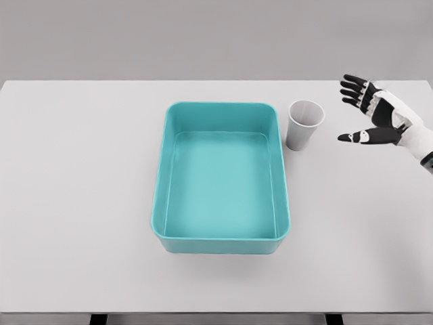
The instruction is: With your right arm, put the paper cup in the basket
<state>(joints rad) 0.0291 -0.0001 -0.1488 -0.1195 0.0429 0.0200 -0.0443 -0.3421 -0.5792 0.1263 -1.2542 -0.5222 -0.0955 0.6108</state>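
A white paper cup (304,124) stands upright on the table, just right of the teal basket's far right corner. The teal rectangular basket (164,177) sits in the middle of the table with nothing inside it. My right hand (350,112) hovers to the right of the cup, fingers spread and thumb extended toward it, holding nothing. A small gap separates the fingertips from the cup. The left arm does not show.
The white table (74,189) stretches wide to the left of the basket and in front of it. Its front edge runs along the bottom of the view.
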